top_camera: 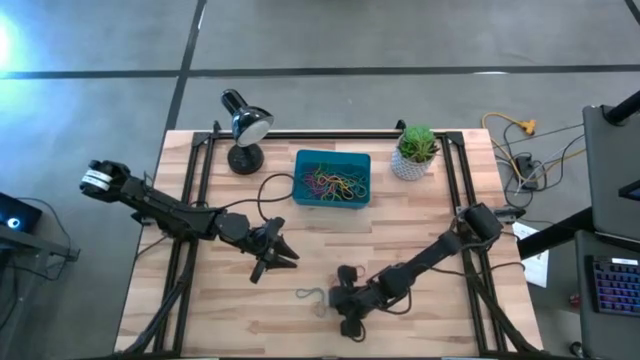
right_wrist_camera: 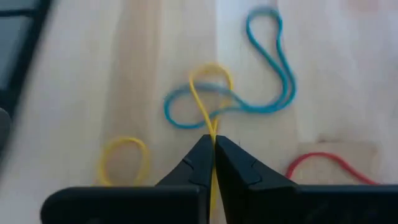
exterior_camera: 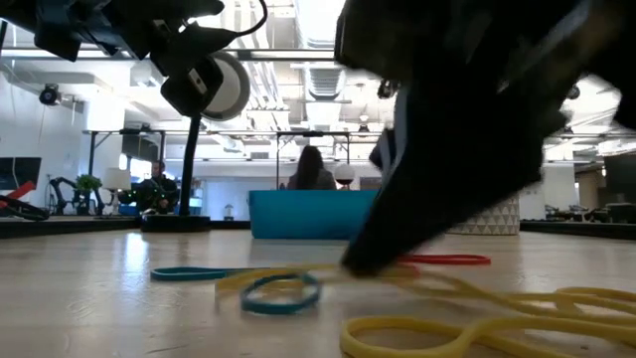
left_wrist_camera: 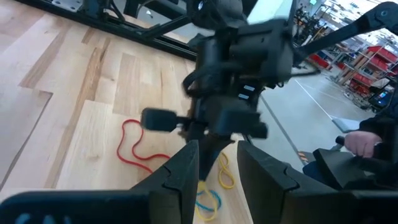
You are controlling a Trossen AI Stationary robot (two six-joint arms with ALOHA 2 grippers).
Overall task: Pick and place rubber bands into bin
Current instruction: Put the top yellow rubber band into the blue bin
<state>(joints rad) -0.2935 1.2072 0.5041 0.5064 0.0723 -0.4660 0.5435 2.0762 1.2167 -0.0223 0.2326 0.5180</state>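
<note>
Right gripper (right_wrist_camera: 213,144) at the near middle of the worktop (top_camera: 420,215), its fingers pinched together on a yellow band (right_wrist_camera: 202,93) that runs up between the tips. We note that the rest of this band lies on the wood, crossing a teal band (right_wrist_camera: 273,68); a second yellow band (right_wrist_camera: 124,160) and a red band (right_wrist_camera: 323,165) lie just beside. Left gripper (left_wrist_camera: 214,158) hovers to the left of the pile, fingers partly apart and holding nothing, pointed towards the working arm.

The bin (top_camera: 332,178) stands at the far middle of the worktop, between the lamp (top_camera: 245,125) and the plant pot (top_camera: 415,155), and already holds a tangle of coloured bands. Loose bands also show in the low view near the camera.

We judge the step in hand to be the lift after the pinch. To do it well, we raise the gripper straight up and slowly, so that the yellow band slides free of the teal one it crosses instead of dragging it along. We keep the pinch firm, since so thin a loop can slip, and carry it well over the bin's rim before letting go.
</note>
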